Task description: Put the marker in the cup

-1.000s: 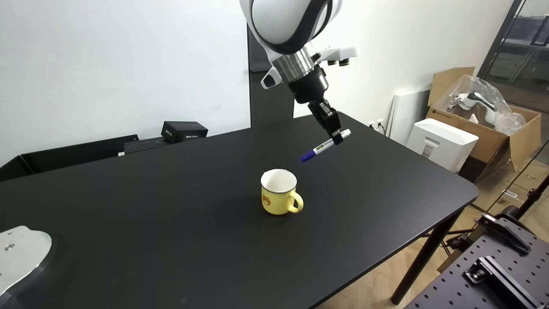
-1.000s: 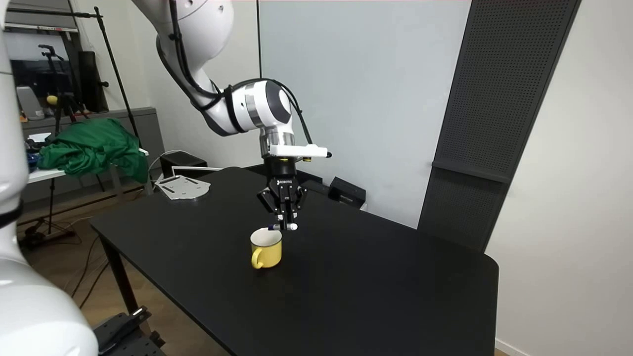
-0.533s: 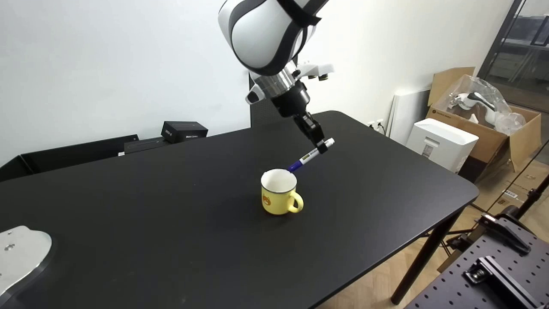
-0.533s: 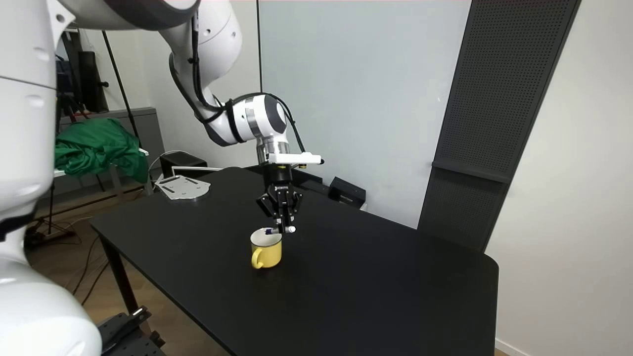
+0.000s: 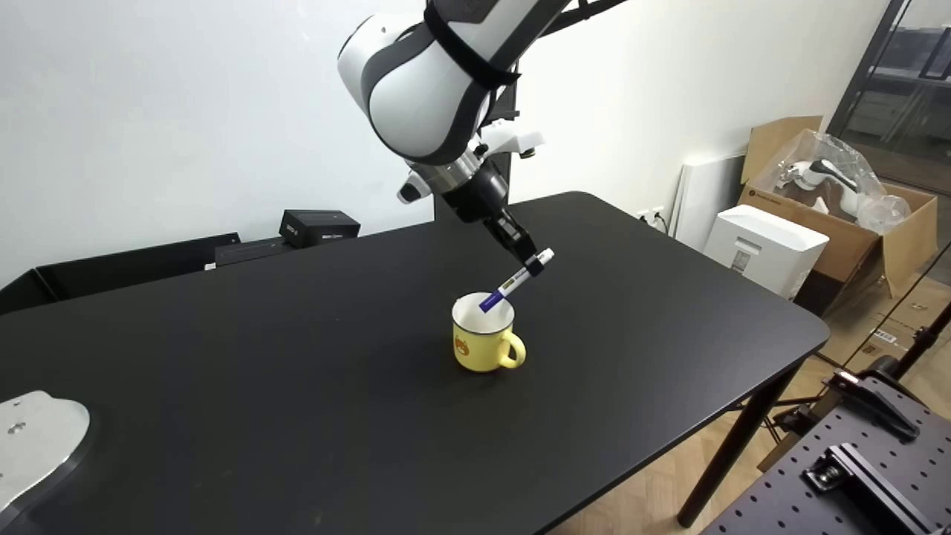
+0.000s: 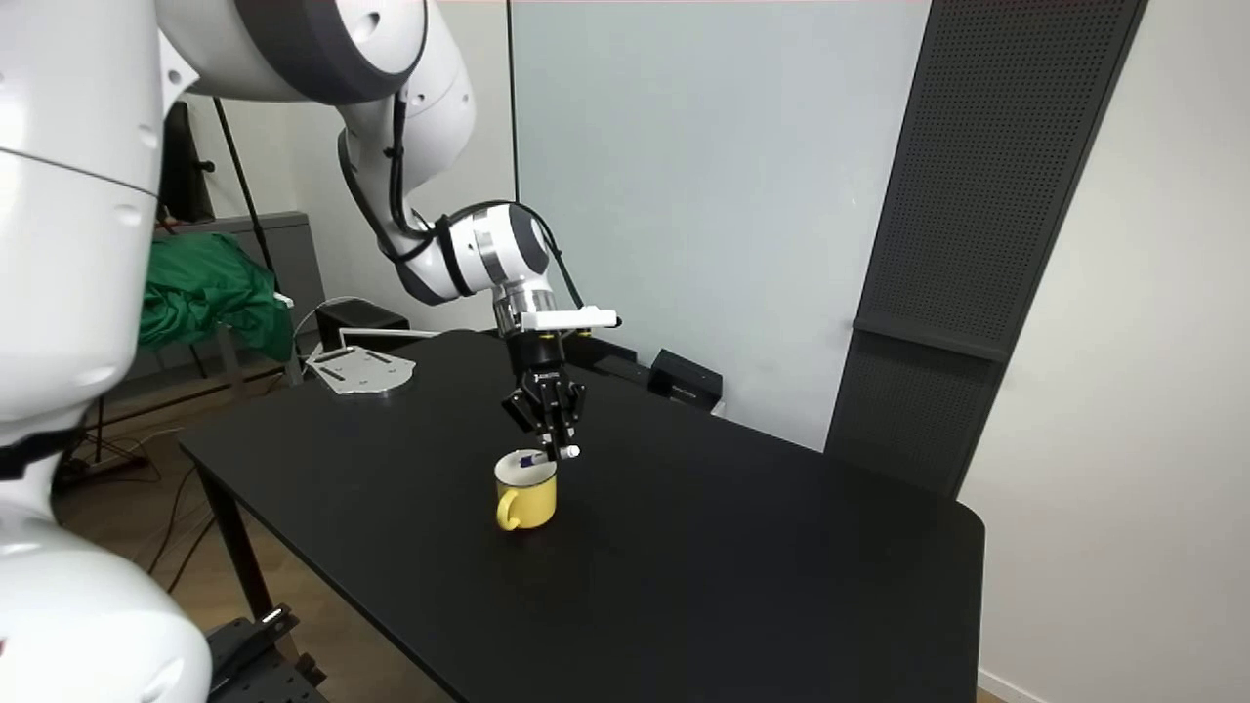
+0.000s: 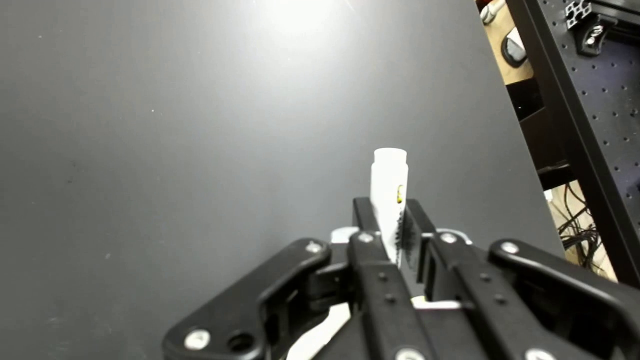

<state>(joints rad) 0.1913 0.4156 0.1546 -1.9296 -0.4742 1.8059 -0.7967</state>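
**Marker (image 5: 514, 282) held aslant, cap (image 5: 491, 300) at mouth (image 5: 464, 313) of cup (image 5: 481, 351)**

The marker is clamped across its barrel between the two fingers (image 7: 364, 215) of the gripper (image 5: 534, 265), nearer its white end than its blue cap. Its long axis runs obliquely, cap end low. In both exterior views the cap overlaps the white mouth of the cup, which stands upright on the black table (image 5: 297, 386); the gripper is above the rim (image 5: 483, 332) and off to one side.

Judged next step: carry the gripper toward the cup and steepen the axis before releasing. At the present slant, the white end may drop outside the rim.

Not determinable: how deep the cap sits, and whether it touches the rim. The fingers cover part of the barrel. In the wrist view the cap is hidden and the cup cannot be identified with certainty.
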